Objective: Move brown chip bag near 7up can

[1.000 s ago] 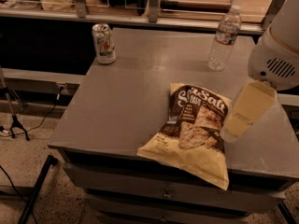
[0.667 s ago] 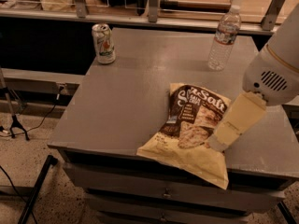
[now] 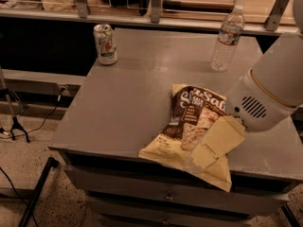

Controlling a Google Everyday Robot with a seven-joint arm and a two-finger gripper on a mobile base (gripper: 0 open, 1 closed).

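Note:
The brown chip bag point(image 3: 188, 119) lies flat on the grey table point(image 3: 125, 103) near the front right edge, dark brown top toward the back, cream bottom hanging slightly over the edge. The 7up can point(image 3: 105, 44) stands upright at the table's back left corner, far from the bag. My gripper point(image 3: 204, 156) reaches in from the right on a white arm and sits low over the bag's lower right part, covering some of it.
A clear plastic water bottle point(image 3: 227, 38) stands at the back right of the table. A shelf with metal brackets point(image 3: 156, 4) runs behind the table. Drawers point(image 3: 165, 195) are below the tabletop, and a stand's legs point(image 3: 16, 126) are on the floor at left.
My arm has swung down and to the left, bringing the gripper from beside the bag's right edge to over its lower right part. The bag, can and bottle have not moved.

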